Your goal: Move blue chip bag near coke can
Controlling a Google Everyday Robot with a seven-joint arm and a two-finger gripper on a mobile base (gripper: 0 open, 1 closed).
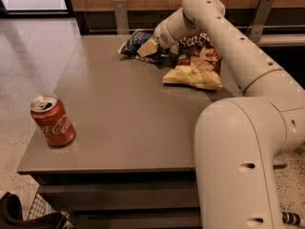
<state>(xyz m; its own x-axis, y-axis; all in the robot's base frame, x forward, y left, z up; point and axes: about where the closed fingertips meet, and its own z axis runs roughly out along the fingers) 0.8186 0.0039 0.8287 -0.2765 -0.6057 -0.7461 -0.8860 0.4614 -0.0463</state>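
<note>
- Nearest the camera, the robot's 1 arm (238, 142) fills the right side, its thick pale elbow rising in front of the table (128, 113) edge.
- The coke can (52, 121) stands upright at the table's near left corner, alone, with bare tabletop around it.
- Further back, right of centre, a tan chip bag (195, 66) printed "Sea S…" lies flat under the forearm.
- Just left of it, the end effector (151, 46) sits low over the far edge, touching the blue chip bag (133, 44) — it is closed, but whether it is clamped on the bag cannot be told.
- The blue chip bag lies crumpled at the table's far edge, well apart from the can — the 2 sit at opposite ends.
</note>
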